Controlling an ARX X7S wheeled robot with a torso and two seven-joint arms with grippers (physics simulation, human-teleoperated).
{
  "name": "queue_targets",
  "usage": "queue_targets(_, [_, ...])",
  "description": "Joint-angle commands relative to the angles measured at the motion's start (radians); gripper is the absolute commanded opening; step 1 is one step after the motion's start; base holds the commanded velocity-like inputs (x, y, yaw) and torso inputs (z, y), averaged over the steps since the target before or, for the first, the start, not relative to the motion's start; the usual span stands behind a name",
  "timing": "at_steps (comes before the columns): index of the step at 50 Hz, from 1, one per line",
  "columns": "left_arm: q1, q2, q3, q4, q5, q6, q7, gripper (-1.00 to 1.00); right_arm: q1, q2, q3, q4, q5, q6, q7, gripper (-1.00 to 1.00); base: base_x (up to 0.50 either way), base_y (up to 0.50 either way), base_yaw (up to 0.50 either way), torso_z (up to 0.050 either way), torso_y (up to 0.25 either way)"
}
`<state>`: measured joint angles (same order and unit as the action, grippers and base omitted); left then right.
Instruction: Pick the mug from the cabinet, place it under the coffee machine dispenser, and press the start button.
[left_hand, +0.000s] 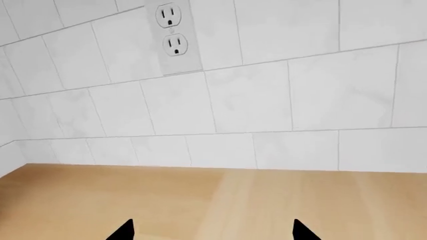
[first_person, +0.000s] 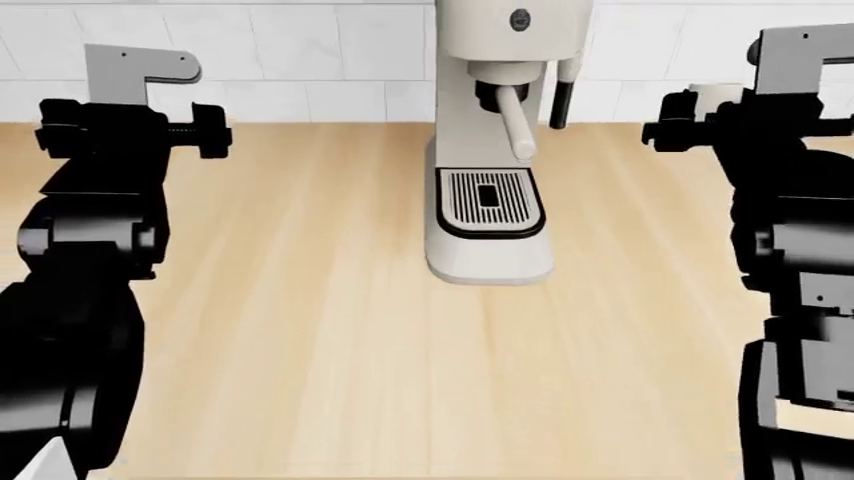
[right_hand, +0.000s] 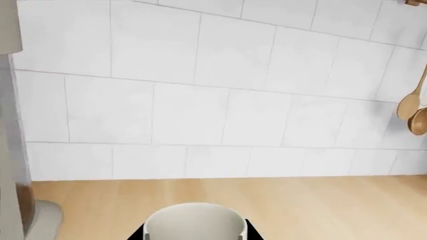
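White double wall outlet set in white tiled backsplash; light wooden tabletop below; two hanging wooden spoons.

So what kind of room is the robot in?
Most likely a kitchen: a cream coffee machine stands on a wooden countertop against a white tiled wall, with wooden spoons hanging and a wall outlet.

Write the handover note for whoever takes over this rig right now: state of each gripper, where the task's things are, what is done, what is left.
Right gripper: shut on the mug, held above the counter to the right of the coffee machine.
Left gripper: open, empty, facing the tiled wall.
Drip tray under the dispenser: bare.
Done: mug picked up.
Left: set the mug on the tray under the dispenser, then press the start button.
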<state>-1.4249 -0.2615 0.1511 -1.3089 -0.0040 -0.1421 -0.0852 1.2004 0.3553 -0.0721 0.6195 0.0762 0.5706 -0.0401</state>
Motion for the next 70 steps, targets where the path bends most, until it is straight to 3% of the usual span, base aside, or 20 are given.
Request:
queue_targets(1, [0.002,0.001,-0.004,0.000,0.002,0.001,0.000,1.00,0.028,-0.005,-0.003,0.075,-0.016,-0.039,0.009,-1.00,0.50,0.04,0.00,0.000,0.000])
queue_targets(6, [0.005,0.001,-0.005,0.000,0.002,0.002,0.001,1.00,0.033,-0.001,-0.002,0.080,-0.015,-0.032,0.008,-1.00,0.35,0.02,0.00,0.000,0.002])
queue_targets(14, [0.009,0.001,-0.009,0.000,0.001,0.001,0.000,1.00,0.000,0.026,0.011,-0.006,0.012,0.146,-0.018,-1.00,0.00,0.00,0.00,0.000,0.000])
queue_targets(26, [0.025,0.007,-0.016,0.000,0.001,0.003,-0.004,1.00,-0.282,0.045,0.094,-0.647,0.147,0.454,-0.067,-1.00,0.00,0.00,0.00,0.000,0.001])
queue_targets(35, [0.030,0.011,-0.018,0.000,0.002,0.004,-0.006,1.00,-0.447,0.006,0.092,-0.838,0.183,0.485,-0.061,-1.00,0.00,0.00,0.00,0.000,0.000])
queue_targets(45, [0.023,0.011,-0.017,0.000,0.004,0.001,-0.004,1.00,-0.569,-0.058,0.092,-0.931,0.193,0.350,-0.053,-1.00,0.00,0.00,0.00,0.000,0.000])
queue_targets(70, [0.016,0.011,-0.018,0.000,0.003,0.001,-0.001,1.00,-0.718,-0.161,0.048,-0.841,0.148,-0.068,-0.053,-1.00,0.00,0.00,0.00,0.000,0.000])
